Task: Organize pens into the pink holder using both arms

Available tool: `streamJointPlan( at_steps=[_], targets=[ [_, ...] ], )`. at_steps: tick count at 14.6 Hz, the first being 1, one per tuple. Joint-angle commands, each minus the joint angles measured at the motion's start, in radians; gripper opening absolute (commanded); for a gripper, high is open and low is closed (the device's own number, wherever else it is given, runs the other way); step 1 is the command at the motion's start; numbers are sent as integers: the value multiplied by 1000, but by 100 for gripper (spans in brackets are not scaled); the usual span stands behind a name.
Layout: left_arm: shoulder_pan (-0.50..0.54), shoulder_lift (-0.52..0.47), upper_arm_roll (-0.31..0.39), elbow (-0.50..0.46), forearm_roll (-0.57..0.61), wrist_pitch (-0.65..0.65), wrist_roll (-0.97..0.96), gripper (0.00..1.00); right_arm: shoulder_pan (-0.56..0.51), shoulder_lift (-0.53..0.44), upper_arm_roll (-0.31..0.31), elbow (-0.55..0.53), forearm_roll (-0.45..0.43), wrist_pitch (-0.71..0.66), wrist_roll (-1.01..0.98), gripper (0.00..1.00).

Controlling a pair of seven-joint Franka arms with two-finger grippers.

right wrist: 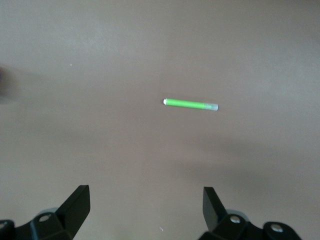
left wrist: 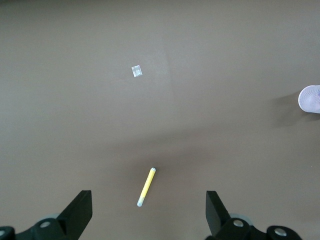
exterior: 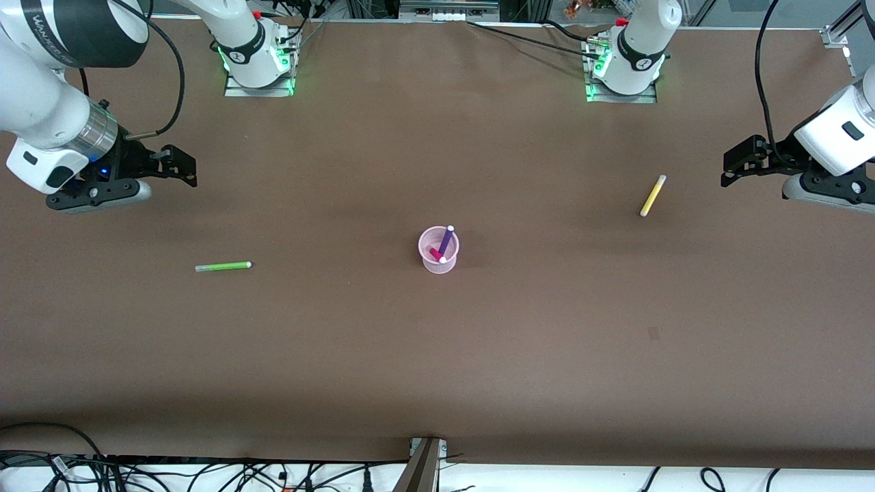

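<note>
The pink holder [exterior: 438, 251] stands at the table's middle with the purple pen [exterior: 446, 239] and the magenta pen [exterior: 435, 255] in it. Its lower part shows in the left wrist view [left wrist: 311, 98]. The yellow pen [exterior: 652, 195] lies on the table toward the left arm's end, seen in the left wrist view [left wrist: 146, 187]. The green pen [exterior: 223, 266] lies toward the right arm's end, seen in the right wrist view [right wrist: 190, 104]. My left gripper [exterior: 731, 166] [left wrist: 149, 212] is open and empty above the table beside the yellow pen. My right gripper [exterior: 183, 166] [right wrist: 145, 210] is open and empty above the table.
The brown table [exterior: 437, 355] has a small pale scrap [left wrist: 136, 71] on it. The arm bases [exterior: 256, 58] [exterior: 623, 65] stand along the table's edge farthest from the front camera. Cables [exterior: 205, 475] lie along the nearest edge.
</note>
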State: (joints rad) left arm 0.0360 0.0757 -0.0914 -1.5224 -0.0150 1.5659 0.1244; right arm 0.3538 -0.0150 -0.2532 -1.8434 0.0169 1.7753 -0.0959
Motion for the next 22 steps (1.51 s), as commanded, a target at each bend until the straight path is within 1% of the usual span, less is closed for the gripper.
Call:
streamJointPlan(
  at_steps=[1, 2, 3, 6, 11, 13, 16, 18, 22],
  targets=[
    [-7, 1, 5, 22, 20, -21, -2, 100, -164, -11, 139, 60, 11, -78, -68, 100],
    [-4, 0, 5, 21, 20, -21, -2, 100, -217, -5, 191, 91, 11, -105, -71, 100],
    [-4, 1, 5, 21, 20, -21, -2, 100, -223, -5, 195, 104, 9, -123, -71, 100],
    [-2, 1, 4, 21, 20, -21, -2, 100, -225, -8, 193, 127, 11, -145, -59, 100],
    [1, 1, 1, 21, 20, -21, -2, 100, -236, 15, 186, 154, 5, -145, -59, 100],
    [1, 1, -2, 21, 20, -21, -2, 100, -234, 35, 186, 182, -3, -151, -64, 100],
    [1, 1, -5, 21, 20, -21, -2, 100, -239, 33, 183, 211, -14, -165, -73, 100],
    [1, 1, -2, 21, 20, -21, -2, 100, -237, 33, 181, 234, -11, -235, -70, 100],
    [2, 1, -2, 21, 20, -21, -2, 100, -236, 41, 181, 243, -11, -243, -73, 100]
  ],
)
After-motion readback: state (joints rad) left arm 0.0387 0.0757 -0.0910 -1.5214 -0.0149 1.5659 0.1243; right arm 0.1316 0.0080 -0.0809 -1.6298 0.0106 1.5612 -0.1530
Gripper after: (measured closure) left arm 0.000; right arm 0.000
